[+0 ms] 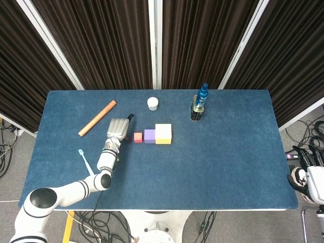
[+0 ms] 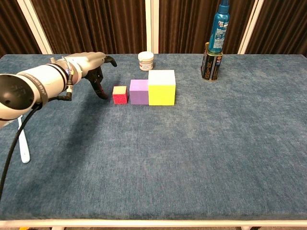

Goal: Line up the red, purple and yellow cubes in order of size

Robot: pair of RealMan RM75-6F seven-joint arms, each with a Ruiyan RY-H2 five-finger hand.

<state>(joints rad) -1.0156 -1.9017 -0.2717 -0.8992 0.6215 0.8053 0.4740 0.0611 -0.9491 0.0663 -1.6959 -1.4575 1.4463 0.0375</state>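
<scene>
Step judged as moving back in to push the red cube, row looking near complete. Left hand (image 2: 91,68) holding nothing, fingers (image 2: 101,89) hanging loosely bent, thumb out to the side, clear of every cube. Small red cube (image 2: 120,94) on the cloth just off those fingertips, on their right side, not touched. Medium purple cube (image 2: 139,92) next beyond the red one, seemingly with a thin gap between. Large yellow cube (image 2: 161,87) furthest from the hand, flush against the purple. Order small to large, running away from the hand.

To finish well: lift the hand clear before swinging it back, so the trailing fingers cannot clip the red cube. If a tighter row is wanted, nudge the red cube on its hand-side face, low and square, to avoid turning it.

Right hand (image 1: 307,174) parked just off the right table edge; open or closed not readable.

View differences. Chest view only: finger posture, cube heights. Head view only: straightness of the row, red cube (image 1: 137,137) looking a touch nearer than the purple (image 1: 149,135) and yellow (image 1: 163,133) centres; right hand; orange wooden stick (image 1: 97,118) beyond the left hand (image 1: 117,129), hidden behind the arm in the chest view. Behind the hand, a light blue toothbrush (image 1: 86,161); beyond the cubes, a small white jar (image 1: 153,103).
</scene>
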